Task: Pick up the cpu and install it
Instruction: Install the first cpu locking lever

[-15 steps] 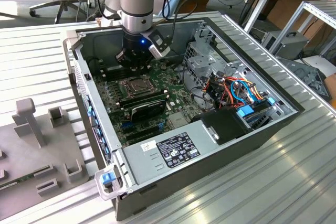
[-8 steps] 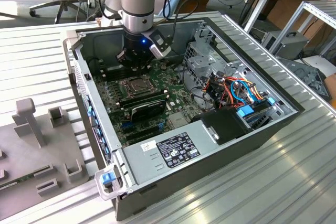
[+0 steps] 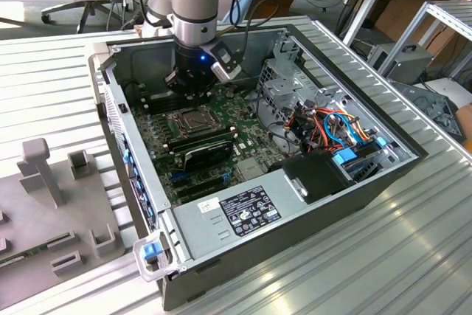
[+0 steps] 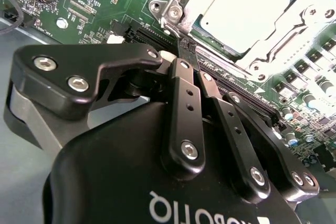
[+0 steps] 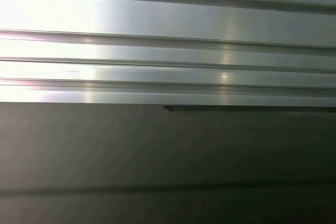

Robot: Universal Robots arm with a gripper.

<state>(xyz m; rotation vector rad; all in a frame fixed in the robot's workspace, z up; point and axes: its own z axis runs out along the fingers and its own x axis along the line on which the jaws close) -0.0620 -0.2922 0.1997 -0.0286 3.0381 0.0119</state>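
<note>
CPU, the flat square silver-beige chip (image 4: 247, 9), sits in its metal-framed socket, with the clenched, empty black tool (image 4: 187, 51) at its 7 o'clock.

Ribbed aluminium bench (image 3: 413, 241), slatted surface. An open computer case (image 3: 310, 215) lies on its side mid-bench. A grey fixture plate (image 3: 51, 219) with upright blocks lies on the bench at the exterior view's left, apart from the case.
</note>
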